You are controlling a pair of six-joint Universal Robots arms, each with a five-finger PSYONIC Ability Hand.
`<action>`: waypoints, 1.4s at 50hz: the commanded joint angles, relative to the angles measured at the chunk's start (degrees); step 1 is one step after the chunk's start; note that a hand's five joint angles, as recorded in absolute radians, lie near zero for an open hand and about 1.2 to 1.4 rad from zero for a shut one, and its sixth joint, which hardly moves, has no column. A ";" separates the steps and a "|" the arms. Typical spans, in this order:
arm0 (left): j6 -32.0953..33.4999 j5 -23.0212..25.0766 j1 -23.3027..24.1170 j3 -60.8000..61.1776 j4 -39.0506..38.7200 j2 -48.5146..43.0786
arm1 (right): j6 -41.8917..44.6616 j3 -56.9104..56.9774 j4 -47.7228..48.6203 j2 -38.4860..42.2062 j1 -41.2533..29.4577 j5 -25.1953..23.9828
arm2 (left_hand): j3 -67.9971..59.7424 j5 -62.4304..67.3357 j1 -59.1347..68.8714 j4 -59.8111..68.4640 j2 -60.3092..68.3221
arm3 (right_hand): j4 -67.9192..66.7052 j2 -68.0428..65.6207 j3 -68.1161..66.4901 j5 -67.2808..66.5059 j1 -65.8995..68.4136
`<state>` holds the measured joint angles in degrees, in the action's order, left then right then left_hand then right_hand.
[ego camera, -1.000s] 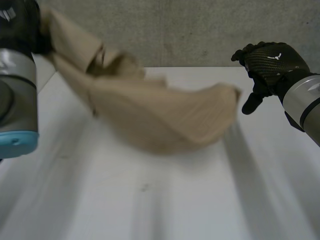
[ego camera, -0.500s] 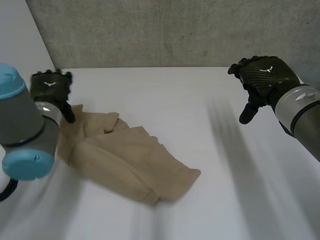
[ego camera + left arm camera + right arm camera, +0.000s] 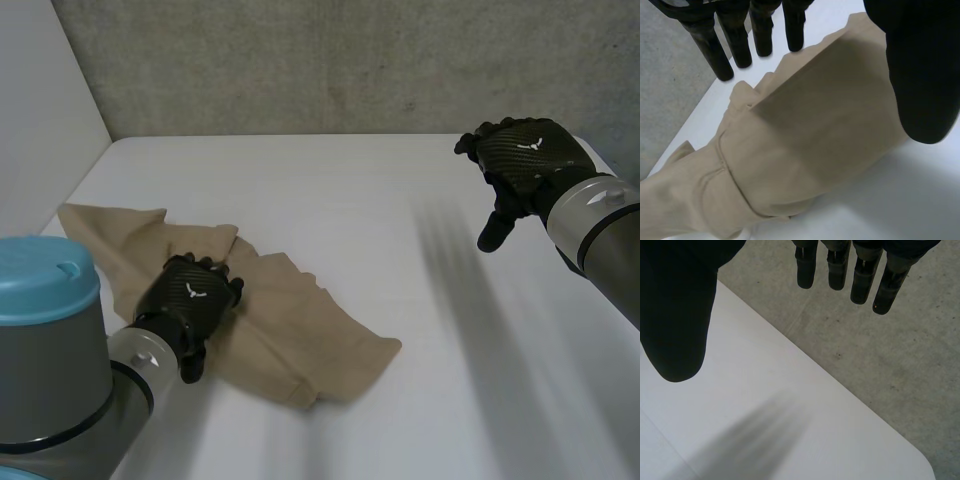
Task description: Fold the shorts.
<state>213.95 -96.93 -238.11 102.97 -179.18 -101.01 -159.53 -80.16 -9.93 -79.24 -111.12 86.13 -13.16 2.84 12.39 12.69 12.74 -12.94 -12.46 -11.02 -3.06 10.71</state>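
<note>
**A:** Head view first. What's the count?

**B:** One pair of shorts, two robot hands, one white desk. The shorts lie flat on the desk's left half. Their long axis slants from the far left edge toward the near middle. They are tan woven cloth, rumpled into soft ridges along the far side. The left robot hand is over their middle. The right robot hand hangs above the desk's right side, well apart from the cloth.

**A:** And the left wrist view?

**B:** Its fingers are straight and spread away from the thumb, gripping nothing. The shorts sit under the palm, and a stitched band crosses them.

**A:** Right wrist view?

**B:** The right robot hand is wide as well, with straight fingers, the thumb apart and nothing in it. Beneath it is the smooth desk with a rounded corner, against a grey, speckled concrete wall.
</note>
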 commanded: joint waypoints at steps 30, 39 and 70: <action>-22.87 -15.83 8.19 -31.87 -12.78 -8.06 | 0.71 2.46 0.26 -8.56 6.88 0.44 | -66.84 67.16 67.61 67.31 67.26 | 2.94 2.46 1.02 3.06 -0.71; -22.09 -15.91 3.46 -36.14 -13.65 -25.24 | 1.15 0.80 0.17 -8.04 5.74 0.09 | -12.31 12.63 13.08 12.77 12.73 | 2.94 2.46 1.02 3.06 -0.71; -19.71 -15.30 7.92 0.29 -9.26 7.22 | 12.75 -10.18 -2.92 3.21 4.59 -16.87 | -1.93 2.25 2.70 2.39 2.34 | -1.01 -1.49 -2.93 -0.89 3.24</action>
<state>194.43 -112.14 -231.08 94.29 -188.53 -101.69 -150.15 -83.75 -18.95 -79.81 -106.62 75.57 -12.32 2.61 11.69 11.75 11.59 -12.94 -12.51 -11.03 -3.09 10.71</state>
